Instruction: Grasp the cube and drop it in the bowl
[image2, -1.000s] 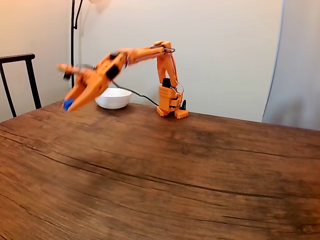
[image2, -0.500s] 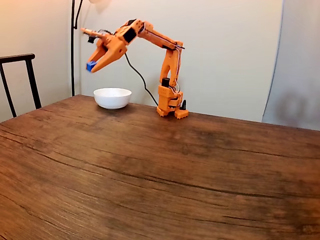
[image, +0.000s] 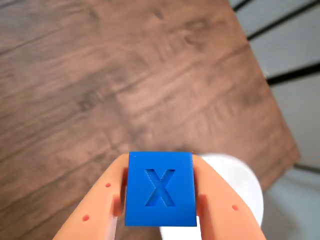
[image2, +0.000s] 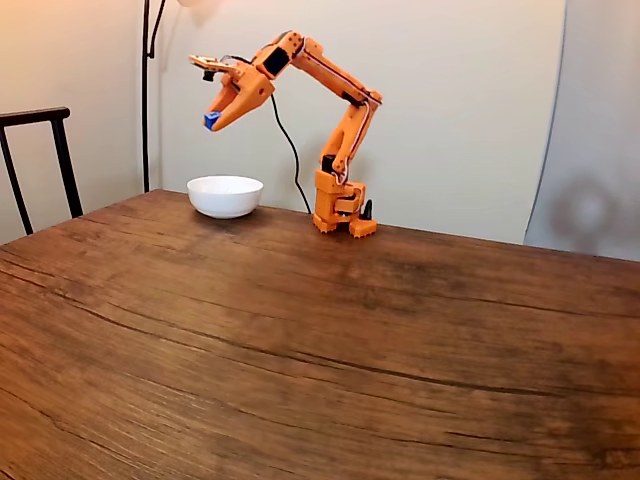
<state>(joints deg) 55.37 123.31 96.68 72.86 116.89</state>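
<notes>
The bright blue cube (image: 160, 189) sits clamped between my orange fingers (image: 222, 210), and the face toward the wrist camera carries an embossed X. In the fixed view the cube (image2: 212, 121) is a small blue tip at the end of my gripper (image2: 213, 122), which is shut on it high above the table. The white bowl (image2: 225, 195) stands on the wooden table near the far left, almost straight below the cube. From the wrist, part of the bowl (image: 247, 185) shows behind and to the right of the cube.
The orange arm base (image2: 341, 205) stands to the right of the bowl with a black cable hanging from the arm. A dark chair (image2: 38, 150) and a lamp pole (image2: 146, 90) are at the left. The table edge (image: 272, 105) runs close beside the bowl.
The arm has lifted the cube from well above the table left of the bowl, up high, then shifted it right until it hangs over the bowl.
</notes>
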